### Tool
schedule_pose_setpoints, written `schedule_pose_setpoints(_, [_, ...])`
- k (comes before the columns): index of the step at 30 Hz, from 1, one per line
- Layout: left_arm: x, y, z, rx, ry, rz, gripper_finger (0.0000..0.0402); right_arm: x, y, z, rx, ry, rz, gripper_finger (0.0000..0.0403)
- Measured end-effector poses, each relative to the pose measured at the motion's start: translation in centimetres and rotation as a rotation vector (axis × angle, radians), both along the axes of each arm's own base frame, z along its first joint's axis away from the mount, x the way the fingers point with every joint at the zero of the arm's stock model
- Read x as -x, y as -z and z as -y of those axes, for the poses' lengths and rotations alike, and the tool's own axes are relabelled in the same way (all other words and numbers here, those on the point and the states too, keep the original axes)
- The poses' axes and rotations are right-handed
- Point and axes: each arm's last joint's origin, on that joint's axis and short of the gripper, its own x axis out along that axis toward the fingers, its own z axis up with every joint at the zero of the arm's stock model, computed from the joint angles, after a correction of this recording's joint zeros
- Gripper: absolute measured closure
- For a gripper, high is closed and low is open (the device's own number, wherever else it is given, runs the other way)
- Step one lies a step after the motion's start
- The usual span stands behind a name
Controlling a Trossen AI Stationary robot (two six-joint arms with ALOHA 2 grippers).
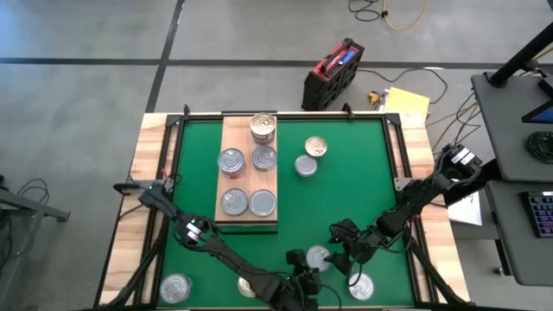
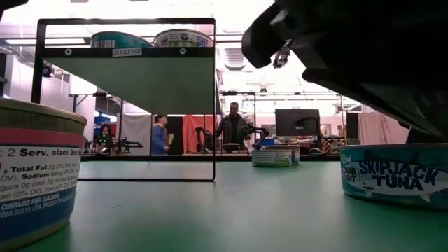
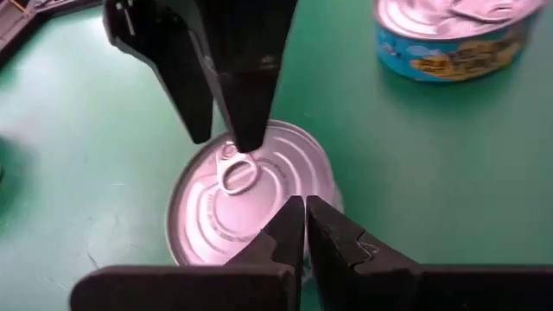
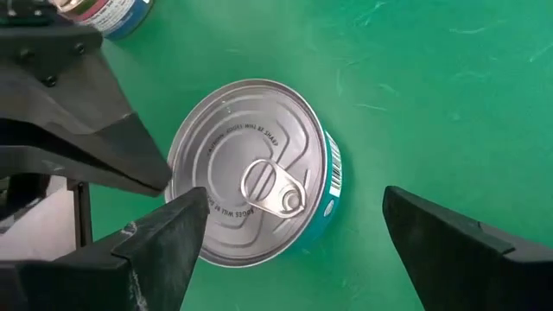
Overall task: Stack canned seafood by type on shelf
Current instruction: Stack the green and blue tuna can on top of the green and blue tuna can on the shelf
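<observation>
A silver-lidded can (image 1: 318,257) with a teal label stands on the green mat near the front edge, pull tab up. My left gripper (image 3: 305,212), shut, reaches it from the near left (image 1: 304,269). My right gripper (image 4: 289,203) hangs open over the same can (image 4: 251,173), one finger on each side, coming from the right (image 1: 335,249). The shelf (image 1: 223,138), a light wooden board, lies at the mat's far left. It carries several cans, one pair stacked (image 1: 263,127). My left gripper has its shut fingertips (image 3: 289,226) against the can's rim (image 3: 268,250) on the side nearest that arm, slanting down from the near left. The can stands flat on the mat. My right gripper: its one finger (image 4: 177,229) overlaps the can's edge; whether it touches, I cannot tell.
Loose cans stand on the mat at the near left (image 1: 175,288), near middle (image 1: 246,287) and near right (image 1: 360,286), and two right of the shelf (image 1: 315,148) (image 1: 305,165). A red-and-black case (image 1: 333,73) sits beyond the table. People stand in the room behind (image 2: 231,129).
</observation>
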Motion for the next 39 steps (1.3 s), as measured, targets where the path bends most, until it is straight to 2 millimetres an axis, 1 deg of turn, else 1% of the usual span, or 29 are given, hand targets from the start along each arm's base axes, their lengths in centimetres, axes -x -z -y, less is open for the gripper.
schedule_pose_setpoints(5, [0.6, 0.1, 0.6, 0.022, -0.013, 0.001, 0.0402, 0.0, 0.0, 0.0, 0.014, -0.013, 0.002, 0.0061])
schedule_pose_setpoints(10, [1.2, 0.6, 0.7, 0.016, -0.041, -0.026, 0.0402, -0.1, 0.0, 0.1, 0.014, -0.009, 0.002, 0.0068])
schedule_pose_setpoints(22, [0.9, 0.1, 0.5, -0.023, -0.010, -0.026, 0.0402, -0.3, 0.0, 0.3, -0.001, 0.011, 0.005, 0.0062])
schedule_pose_setpoints(27, [0.4, 0.1, -0.2, -0.024, -0.023, -0.025, 0.0402, -0.3, 0.0, 0.3, -0.001, 0.011, 0.005, 0.0068])
schedule_pose_setpoints(30, [0.2, 0.4, -0.5, -0.023, -0.027, -0.033, 0.0402, -0.3, 0.0, 0.2, -0.003, 0.010, 0.003, 0.0071])
schedule_pose_setpoints(39, [0.8, 0.7, 0.3, -0.011, -0.044, -0.016, 0.0402, -0.2, 0.0, 0.2, -0.025, 0.005, -0.009, 0.0063])
